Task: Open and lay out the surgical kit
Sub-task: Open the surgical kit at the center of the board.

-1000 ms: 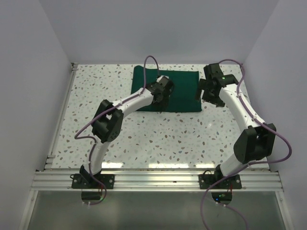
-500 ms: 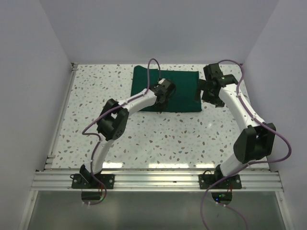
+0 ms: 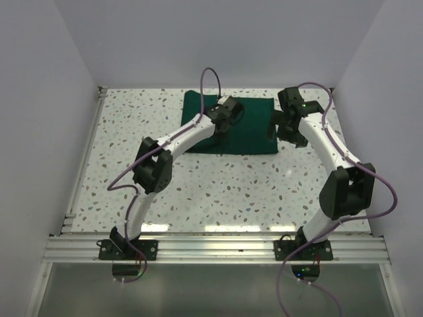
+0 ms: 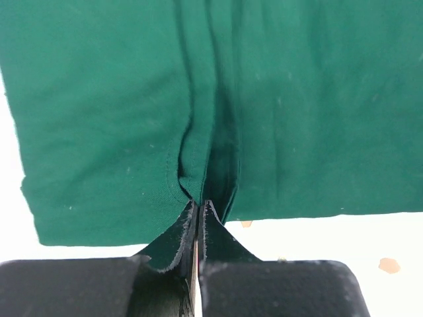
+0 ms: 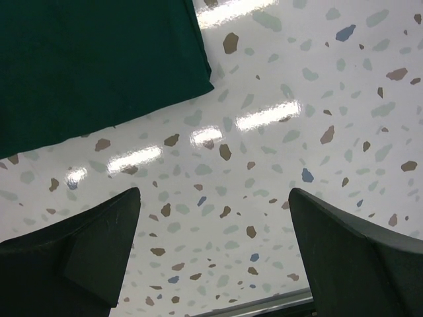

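Left gripper (image 4: 198, 206) pinches a ridge of the dark green cloth wrap (image 4: 310, 99); beside its corner, right gripper (image 5: 213, 195) gapes empty over speckled white tabletop (image 5: 317, 86).

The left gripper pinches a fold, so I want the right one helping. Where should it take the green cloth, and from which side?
Probably the cloth at the corner on its right edge, approached from the right over bare table. That corner lies flat with a free edge, and the open right gripper hangs just beside it.
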You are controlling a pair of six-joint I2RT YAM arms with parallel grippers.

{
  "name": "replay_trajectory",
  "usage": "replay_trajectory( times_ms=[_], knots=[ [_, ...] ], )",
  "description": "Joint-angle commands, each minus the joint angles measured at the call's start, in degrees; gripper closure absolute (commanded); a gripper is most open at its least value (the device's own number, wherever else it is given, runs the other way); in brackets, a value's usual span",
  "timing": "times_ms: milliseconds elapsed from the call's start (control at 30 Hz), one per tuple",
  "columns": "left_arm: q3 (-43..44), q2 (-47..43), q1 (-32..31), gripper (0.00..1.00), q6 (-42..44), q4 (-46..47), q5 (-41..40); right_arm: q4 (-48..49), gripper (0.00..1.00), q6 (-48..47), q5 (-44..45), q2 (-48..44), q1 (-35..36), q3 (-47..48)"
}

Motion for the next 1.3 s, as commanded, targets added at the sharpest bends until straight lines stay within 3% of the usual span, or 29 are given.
replay_trajectory(
  times_ms=[0, 200, 367, 400, 433, 467, 500, 533, 567, 767, 967, 1267],
  knots=[
    [4.0, -7.7, 3.2, 1.00, -1.4, -2.6, -2.7, 0.6, 0.02, -1.2, 0.2, 2.2, 0.2, 5.1],
    [-6.1, -20.3, 14.0, 1.00, -2.7, -0.8, -3.4, -0.1, 0.01, -1.2, -0.8, 7.5, 0.1, 12.5],
    [-27.4, -32.3, 28.5, 1.00, -4.0, 4.1, -1.9, -0.8, 0.02, -1.1, -3.1, 12.3, 0.3, 17.8],
    [-30.1, -34.3, 30.3, 0.95, -4.0, 5.0, -2.5, -0.7, 0.02, -1.1, -3.3, 12.9, 0.3, 18.4],
    [-34.9, -35.0, 31.8, 0.84, -4.0, 5.4, -3.3, -0.6, 0.01, -1.1, -3.6, 13.5, 0.2, 19.0],
    [-36.9, -35.5, 34.3, 0.67, -3.9, 5.8, -3.7, -0.5, 0.02, -1.5, -3.8, 14.1, 0.3, 20.2],
    [-38.7, -35.7, 35.2, 0.25, -2.9, 6.9, -3.4, -0.4, 0.01, -1.6, -3.9, 15.4, 0.2, 20.8],
    [-41.1, -35.4, 35.9, 0.08, -2.5, 6.9, -2.6, -0.3, 0.02, -2.0, -4.0, 16.1, 0.2, 21.5],
    [-41.8, -35.0, 36.4, 0.01, -1.7, 6.9, -1.4, -0.3, 0.01, -2.6, -4.1, 16.8, 0.2, 23.1],
    [-43.5, -38.0, 36.4, 0.00, -2.3, 5.5, 1.5, 0.7, 0.02, -5.7, -7.2, 24.0, 0.3, 32.5],
    [-43.4, -46.4, 36.0, 0.01, -1.3, 2.0, 5.9, 0.5, 0.02, -4.5, -7.8, 33.0, -0.8, 44.5],
    [-52.0, -61.9, 34.5, 0.04, -3.6, -2.1, 7.9, 3.9, 0.04, -3.1, -9.6, 45.0, -3.3, 56.4]
  ],
)
